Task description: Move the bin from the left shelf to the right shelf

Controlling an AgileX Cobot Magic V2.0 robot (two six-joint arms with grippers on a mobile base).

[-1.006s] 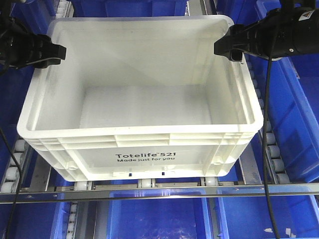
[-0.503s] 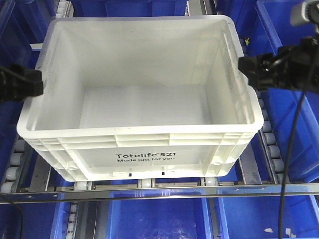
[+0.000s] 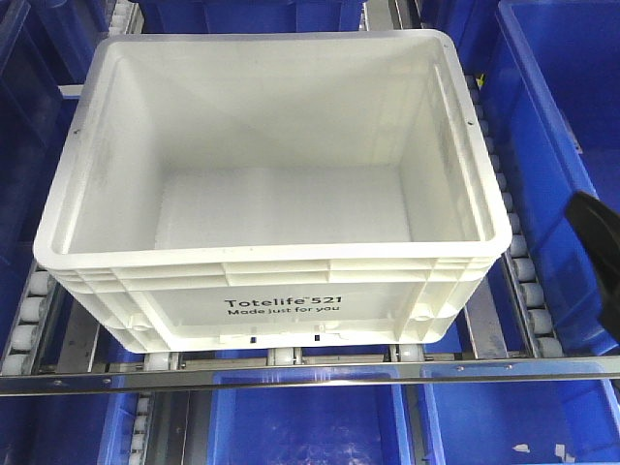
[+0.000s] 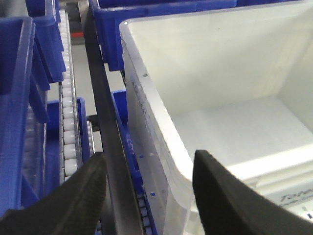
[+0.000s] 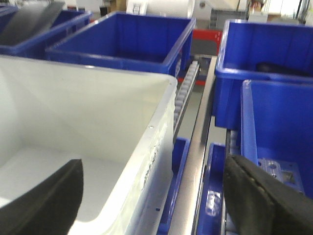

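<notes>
The white bin (image 3: 281, 300), printed "Totelife 521", is empty and rests on the shelf rollers in the middle of the front view. My left gripper (image 4: 149, 196) is open, its jaws drawn back clear of the bin's left wall (image 4: 146, 112). My right gripper (image 5: 154, 200) is open, its jaws drawn back clear of the bin's right wall (image 5: 156, 147). In the front view the left gripper is out of sight. Only a black part of the right gripper (image 3: 596, 232) shows at the right edge.
Blue bins (image 3: 572, 116) stand close on both sides, behind and on the level below (image 3: 310, 426). White roller tracks (image 3: 523, 281) flank the bin. A metal rail (image 3: 310, 373) runs along the shelf front. A dark metal bar (image 4: 105, 122) runs beside the bin's left wall.
Both arms have drawn back from the bin's upper side rims, outward and toward the front, and have left the front view almost wholly. The bin has not moved.
</notes>
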